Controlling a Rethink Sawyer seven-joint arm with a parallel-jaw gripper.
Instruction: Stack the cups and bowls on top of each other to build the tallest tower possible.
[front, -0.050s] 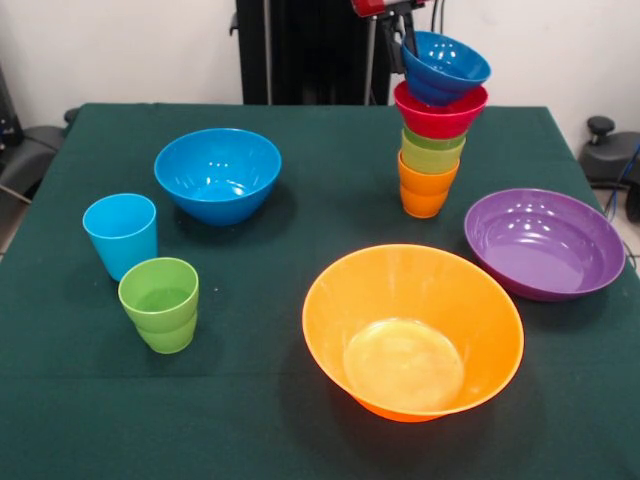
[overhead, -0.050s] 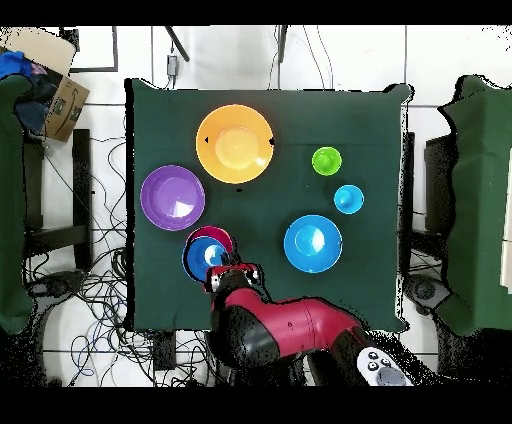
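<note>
The tower (front, -0.050s: 430, 150) stands at the back right of the table: an orange cup (front, -0.050s: 424, 192) lowest, then a yellow-green and a green cup (front, -0.050s: 432, 152), then a red bowl (front, -0.050s: 440, 115). A small blue bowl (front, -0.050s: 445, 65) sits tilted on the red one. My gripper (front, -0.050s: 403, 45) is shut on its left rim, one finger inside and one outside. From overhead the gripper (overhead, -0.050s: 228, 270) is over the rim of this blue bowl (overhead, -0.050s: 205, 258). Loose on the table are a second blue bowl (front, -0.050s: 217, 173), a light blue cup (front, -0.050s: 121, 233), a stepped green cup (front, -0.050s: 160, 303), a big orange bowl (front, -0.050s: 412, 330) and a purple bowl (front, -0.050s: 543, 242).
The dark green cloth (front, -0.050s: 300, 420) covers the whole table. The purple bowl lies close to the right of the tower. A cardboard box (overhead, -0.050s: 55, 90) and cables lie on the floor beside the table.
</note>
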